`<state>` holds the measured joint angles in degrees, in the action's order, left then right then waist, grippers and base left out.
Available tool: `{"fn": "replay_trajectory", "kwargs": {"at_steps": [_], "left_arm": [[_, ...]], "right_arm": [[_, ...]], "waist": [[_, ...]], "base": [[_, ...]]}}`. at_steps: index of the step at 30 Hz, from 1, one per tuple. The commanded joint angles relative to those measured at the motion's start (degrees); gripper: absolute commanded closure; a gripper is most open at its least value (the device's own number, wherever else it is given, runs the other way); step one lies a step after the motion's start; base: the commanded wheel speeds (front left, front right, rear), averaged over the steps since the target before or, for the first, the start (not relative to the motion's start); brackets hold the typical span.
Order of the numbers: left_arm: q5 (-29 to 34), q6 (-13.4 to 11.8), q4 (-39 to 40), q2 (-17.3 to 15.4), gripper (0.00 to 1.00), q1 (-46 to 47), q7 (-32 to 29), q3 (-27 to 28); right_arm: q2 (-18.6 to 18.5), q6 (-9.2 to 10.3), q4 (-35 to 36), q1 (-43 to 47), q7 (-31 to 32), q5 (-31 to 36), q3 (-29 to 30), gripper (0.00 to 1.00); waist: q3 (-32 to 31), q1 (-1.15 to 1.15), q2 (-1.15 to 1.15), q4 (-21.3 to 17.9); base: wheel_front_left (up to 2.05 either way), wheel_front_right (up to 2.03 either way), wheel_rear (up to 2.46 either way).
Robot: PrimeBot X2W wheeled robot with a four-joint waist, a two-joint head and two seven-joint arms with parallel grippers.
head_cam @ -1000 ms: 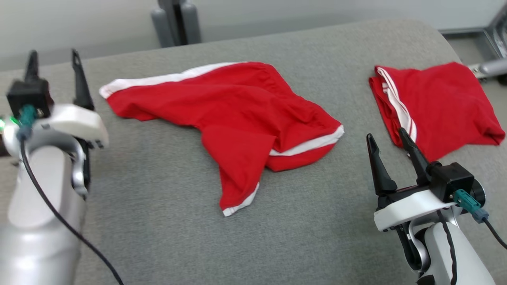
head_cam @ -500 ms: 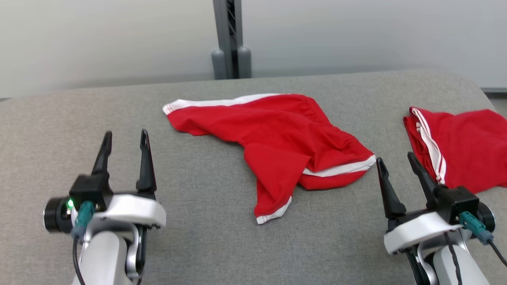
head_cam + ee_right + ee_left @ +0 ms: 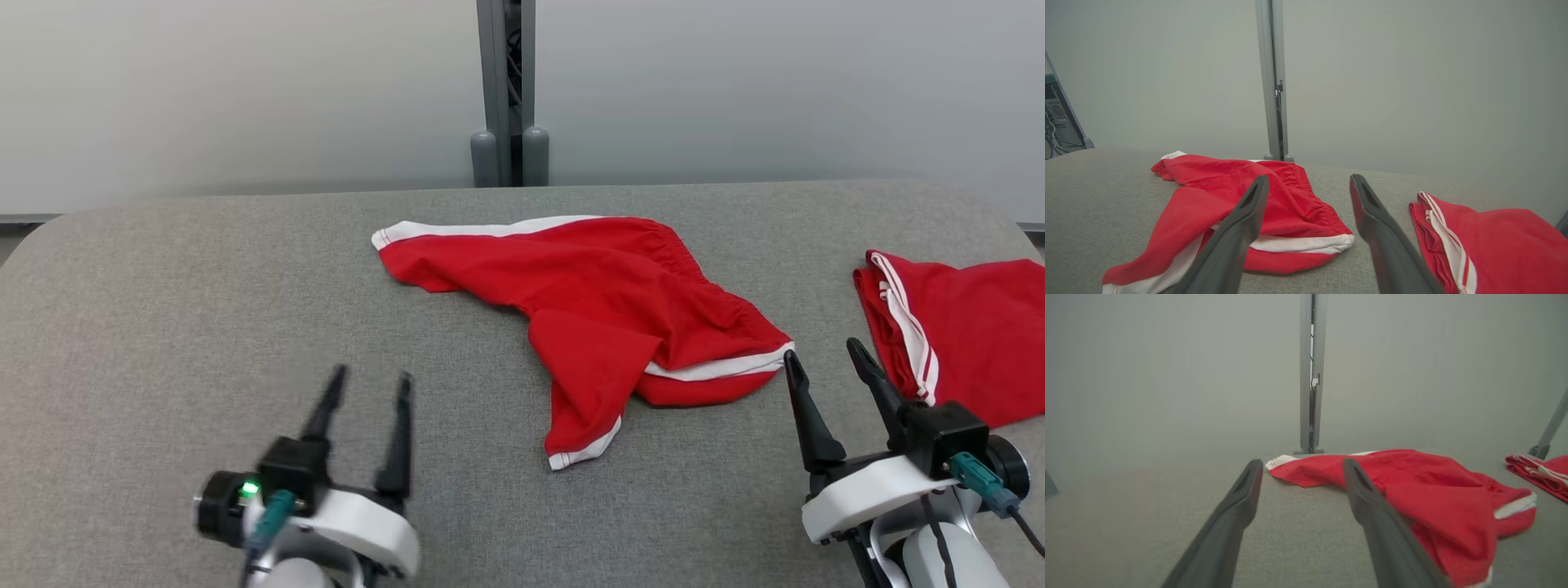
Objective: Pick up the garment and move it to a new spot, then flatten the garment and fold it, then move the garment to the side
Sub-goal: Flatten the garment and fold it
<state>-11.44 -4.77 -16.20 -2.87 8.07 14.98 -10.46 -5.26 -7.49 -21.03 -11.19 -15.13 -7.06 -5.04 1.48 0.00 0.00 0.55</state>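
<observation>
Wall (image 3: 245, 82): pale and plain, behind the far edge of the desk.
Desk (image 3: 163, 327): grey fabric-covered top with rounded far corners, carrying both red pieces.
Garment (image 3: 604, 302): red shorts with white trim, loose and rumpled, lying a little right of the desk's middle. One white-edged leg stretched toward the far left, another bunched and pointing at the near edge, gathered waistband at the far right. Gripped by nothing.
Second red piece (image 3: 971, 327): red with white stripes, folded flat at the desk's right edge, apart from the garment with bare grey between.
Post (image 3: 506, 90): grey, upright against the wall, just beyond the garment's far side.
Right tool (image 3: 820, 347): lower right in the head view, two dark fingers spread wide and empty. Tips over the bare strip between the garment and the second red piece, close to the garment's white-trimmed right end. In the right wrist view, that white hem framed between the fingers.
Left tool (image 3: 371, 377): lower left in the head view, slightly blurred, fingers spread wide and empty. Over bare desk, left of the garment's near leg.
</observation>
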Motion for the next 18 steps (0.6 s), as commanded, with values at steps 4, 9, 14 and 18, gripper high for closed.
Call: {"fn": "replay_trajectory", "kwargs": {"at_steps": [4, 9, 14, 18], "left_arm": [[0.53, 7.87, -7.84, -0.37, 0.0, 2.73, 0.14, -9.8], [-2.6, 10.94, -13.55, -0.1, 0.0, 5.0, 0.13, -15.89], [-4.84, 12.15, -20.94, -0.21, 0.0, 8.61, 0.13, -22.02], [-8.35, 12.34, -25.15, -0.08, 0.0, 11.37, 0.13, -26.04]], "right_arm": [[-0.14, -0.01, -0.39, -0.35, -0.11, -0.04, -0.28, 0.0], [0.12, 0.0, -0.55, -0.9, -0.11, -0.04, -0.22, 0.0], [0.34, 0.0, -0.94, -1.43, -0.11, 0.14, -0.75, 0.0], [0.3, -0.01, -1.06, -2.55, -0.11, -0.29, -0.92, 0.0]], "waist": [[1.5, 0.0, 0.0, -0.59], [2.63, 0.0, 0.0, -1.53], [4.03, 0.0, 0.0, -3.27], [5.12, 0.0, 0.0, -4.96]], "base": [[0.0, 0.0, 0.0], [0.0, 0.0, 0.0], [0.0, 0.0, 0.0], [0.0, 0.0, 0.0]]}}
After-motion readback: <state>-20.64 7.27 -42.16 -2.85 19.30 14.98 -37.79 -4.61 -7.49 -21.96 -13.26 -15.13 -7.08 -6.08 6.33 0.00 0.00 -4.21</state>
